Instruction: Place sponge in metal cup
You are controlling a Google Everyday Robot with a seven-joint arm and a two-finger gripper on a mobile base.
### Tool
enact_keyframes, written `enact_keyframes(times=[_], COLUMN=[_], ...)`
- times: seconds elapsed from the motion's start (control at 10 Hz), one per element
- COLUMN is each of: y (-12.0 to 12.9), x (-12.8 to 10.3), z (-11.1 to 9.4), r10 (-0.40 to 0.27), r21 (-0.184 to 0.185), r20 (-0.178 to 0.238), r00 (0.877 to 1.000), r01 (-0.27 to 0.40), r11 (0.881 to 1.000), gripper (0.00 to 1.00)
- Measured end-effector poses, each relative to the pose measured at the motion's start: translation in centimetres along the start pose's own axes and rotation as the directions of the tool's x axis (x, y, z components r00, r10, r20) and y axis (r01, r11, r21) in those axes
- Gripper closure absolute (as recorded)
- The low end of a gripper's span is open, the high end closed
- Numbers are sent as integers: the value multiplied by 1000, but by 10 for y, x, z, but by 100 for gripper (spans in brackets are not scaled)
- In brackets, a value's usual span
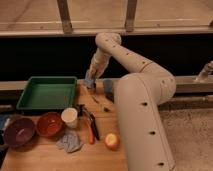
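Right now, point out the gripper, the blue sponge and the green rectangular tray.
gripper [90,81], camera view, tip at the table's far edge.
blue sponge [88,82], camera view, visible blue face at the gripper tip.
green rectangular tray [31,81], camera view, far left rim.

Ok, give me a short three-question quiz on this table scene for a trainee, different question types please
1. True or false: the gripper is at the far edge of the table, beside the green tray.
2. Multiple choice: what lies right of the white cup? A) a banana B) the red-handled tool C) a plate
3. Fill in: the orange bowl sits between the white cup and the ___ bowl.

Key: 1 true; 2 B; 3 purple.
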Motion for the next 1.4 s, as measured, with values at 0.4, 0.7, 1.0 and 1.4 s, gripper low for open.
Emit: enact_keyframes(times=[0.4,0.7,1.0,1.4], y=[0,-12,-23,-30], x=[6,6,2,-10], z=[21,41,45,32], r10=[11,56,94,119], r21=[-6,2,6,-12], r20=[-74,-115,-124,-91], r00=[997,992,988,989], r01=[-12,-57,-94,-121], r11=[1000,998,996,993], gripper=[93,62,35,20])
